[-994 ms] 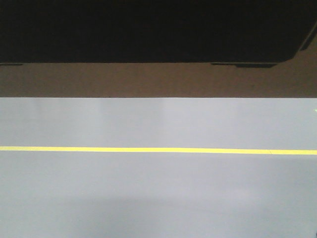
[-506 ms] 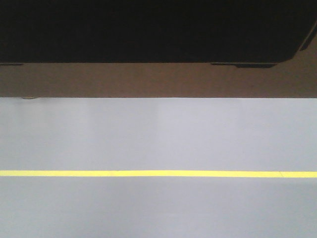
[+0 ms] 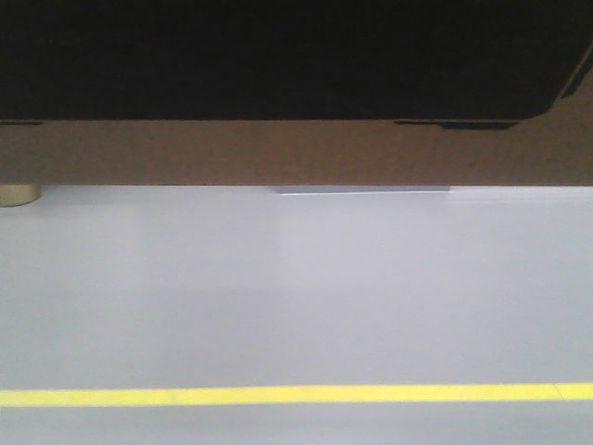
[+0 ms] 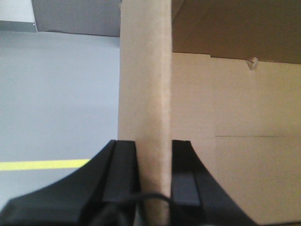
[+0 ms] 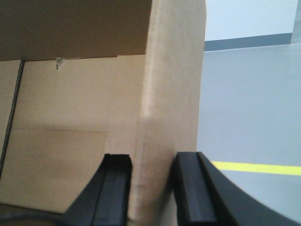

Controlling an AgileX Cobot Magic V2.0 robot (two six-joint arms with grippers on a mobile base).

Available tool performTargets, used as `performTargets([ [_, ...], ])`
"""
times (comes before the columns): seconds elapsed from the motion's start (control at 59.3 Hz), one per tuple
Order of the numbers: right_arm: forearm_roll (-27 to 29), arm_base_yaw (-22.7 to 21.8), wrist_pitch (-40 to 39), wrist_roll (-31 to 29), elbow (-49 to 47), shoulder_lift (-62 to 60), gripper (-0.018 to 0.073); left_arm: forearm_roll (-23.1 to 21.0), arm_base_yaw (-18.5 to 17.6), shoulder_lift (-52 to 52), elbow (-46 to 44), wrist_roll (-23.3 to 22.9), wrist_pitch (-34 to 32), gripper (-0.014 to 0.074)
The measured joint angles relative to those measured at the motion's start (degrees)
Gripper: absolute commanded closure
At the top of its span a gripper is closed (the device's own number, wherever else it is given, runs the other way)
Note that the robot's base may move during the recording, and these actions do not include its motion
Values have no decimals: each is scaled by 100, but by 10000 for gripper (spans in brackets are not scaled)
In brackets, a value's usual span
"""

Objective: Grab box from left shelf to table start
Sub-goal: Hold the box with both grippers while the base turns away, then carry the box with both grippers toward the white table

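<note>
Both left end effector point(image 4: 154, 153) and right end effector point(image 5: 151, 165) pinch the box point(image 4: 235, 103).

Both wrist views' edges cut off the box point(image 4: 244, 117).

The box point(image 4: 143, 84) is plain brown cardboard, matt and slightly fuzzy along the flap edge at centre frame. Its panels to the right look smooth and dull. The fingers point(image 4: 124, 174) of my left gripper point(image 4: 154, 157) and of my right gripper point(image 5: 153, 174) are black, matt and plastic-looking. The grey floor point(image 3: 296, 278) is smooth with a faint sheen, and its yellow line point(image 3: 278, 395) is flat and even.
</note>
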Motion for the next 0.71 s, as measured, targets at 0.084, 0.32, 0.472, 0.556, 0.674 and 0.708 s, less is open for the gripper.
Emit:
performTargets([
  [0.084,0,0,0,0,0,0,503,0,0,0,0,0,0,682],
  [0.32,0,0,0,0,0,0,503,0,0,-4,0,0,-14,682],
  [0.472,0,0,0,0,0,0,503,0,0,-4,0,0,-14,682],
  [0.556,0,0,0,0,0,0,503,0,0,-4,0,0,-14,682],
  [0.674,0,0,0,0,0,0,503,10,0,-4,0,0,-14,682],
  [0.708,0,0,0,0,0,0,503,9,0,-4,0,0,-14,682],
])
